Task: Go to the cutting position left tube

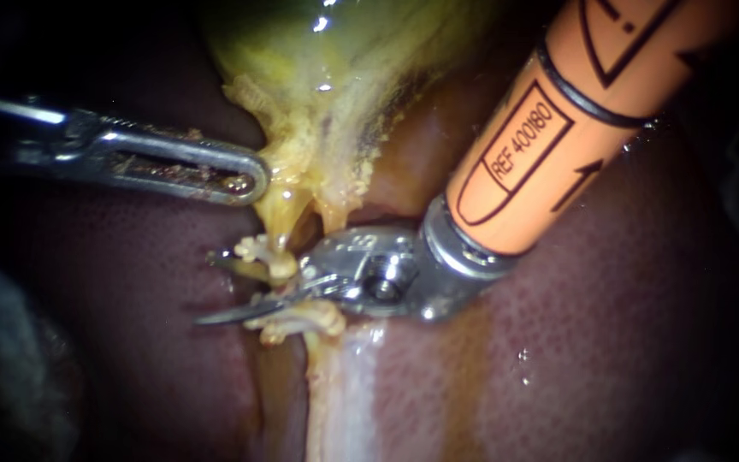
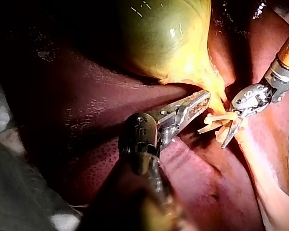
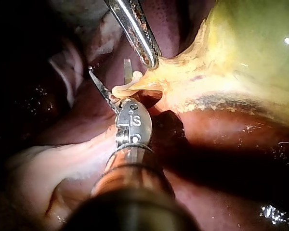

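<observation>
Pale yellow tube [image 1: 279,235] — thin, hanging under gallbladder [image 1: 327,103].

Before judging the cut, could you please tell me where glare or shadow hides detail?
Endoscope view: small glints on the gallbladder, darkness around the left instrument's shaft. Left wrist view: highlights on the gallbladder, liver beside it in deep shadow. Right wrist view: right instrument's shaft dark.

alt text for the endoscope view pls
The right instrument, orange-shafted, comes in from the upper right with its blades open on either side of a pale tube below the gallbladder. The left instrument lies with its tip against yellow tissue at the gallbladder's neck, over red liver.
</observation>
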Available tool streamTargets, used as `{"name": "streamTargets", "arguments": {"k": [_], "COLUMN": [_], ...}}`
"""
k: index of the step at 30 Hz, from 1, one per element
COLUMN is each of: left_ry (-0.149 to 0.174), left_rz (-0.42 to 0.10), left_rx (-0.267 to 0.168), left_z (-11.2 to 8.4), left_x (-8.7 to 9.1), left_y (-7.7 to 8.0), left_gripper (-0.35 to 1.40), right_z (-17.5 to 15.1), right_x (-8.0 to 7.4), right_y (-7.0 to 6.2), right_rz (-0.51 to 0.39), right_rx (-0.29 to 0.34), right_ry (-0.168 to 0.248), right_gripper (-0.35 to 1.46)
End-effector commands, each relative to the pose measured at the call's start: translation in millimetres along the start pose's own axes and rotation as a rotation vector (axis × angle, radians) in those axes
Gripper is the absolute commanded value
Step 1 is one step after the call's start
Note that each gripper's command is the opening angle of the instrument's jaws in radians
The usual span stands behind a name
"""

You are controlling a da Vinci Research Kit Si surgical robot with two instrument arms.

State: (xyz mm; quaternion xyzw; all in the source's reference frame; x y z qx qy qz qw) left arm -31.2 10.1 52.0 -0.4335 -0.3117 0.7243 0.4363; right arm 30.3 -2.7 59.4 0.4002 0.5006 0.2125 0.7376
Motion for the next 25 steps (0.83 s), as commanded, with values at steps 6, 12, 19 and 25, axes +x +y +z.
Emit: {"name": "streamTargets", "arguments": {"k": [6, 12, 19, 25], "left_ry": [0.0, 0.0, 0.0, 0.0], "left_rz": [0.0, 0.0, 0.0, 0.001], "left_rx": [0.0, 0.0, 0.0, 0.0], "left_z": [0.0, 0.0, 0.0, 0.0], "left_x": [0.0, -0.1, -0.1, -0.1], "left_y": [0.0, 0.0, 0.0, -0.1], "left_gripper": [-0.35, -0.35, -0.35, -0.35], "right_z": [-0.6, -1.1, -1.2, -1.2], "right_x": [2.0, 3.5, 3.8, 3.7], "right_y": [-1.9, -3.3, -3.6, -3.5], "right_rz": [0.011, 0.021, 0.028, 0.034], "right_rx": [0.03, 0.061, 0.068, 0.068], "right_ry": [0.049, 0.084, 0.088, 0.087], "right_gripper": [1.4, 1.4, 1.4, 1.4]}}
